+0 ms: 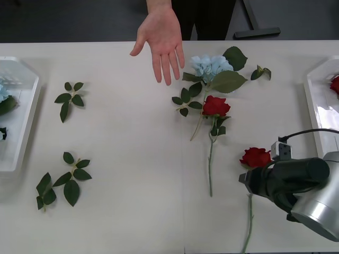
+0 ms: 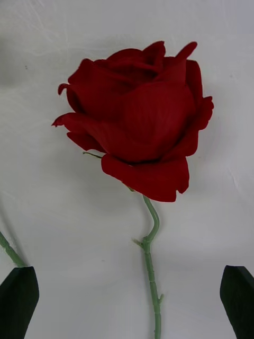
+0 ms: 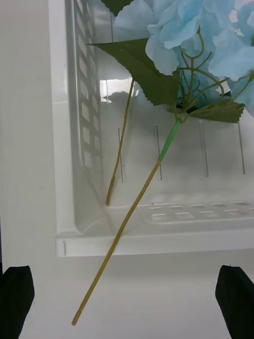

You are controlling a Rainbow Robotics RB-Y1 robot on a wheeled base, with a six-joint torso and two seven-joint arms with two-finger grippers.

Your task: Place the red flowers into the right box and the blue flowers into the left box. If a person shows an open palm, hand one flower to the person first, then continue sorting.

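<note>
Two red roses lie on the white table (image 1: pixel 127 211). A person's open hand (image 1: pixel 161 39) reaches in from the far side, so handing over a flower comes first. The right gripper (image 2: pixel 127 296) hovers with fingers spread over the nearer rose (image 1: pixel 256 157); next it must close on the stem. The left gripper (image 3: pixel 127 296), also spread, hangs over the left box (image 3: pixel 79 159) holding a blue flower (image 3: pixel 180 26). No writing is readable.

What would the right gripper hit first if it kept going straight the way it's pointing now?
Most likely the red rose lying on the table directly below the right gripper. Its open fingers straddle the green stem just under the bloom, so they would probably meet the stem or the tabletop first; depth is hard to judge.
</note>
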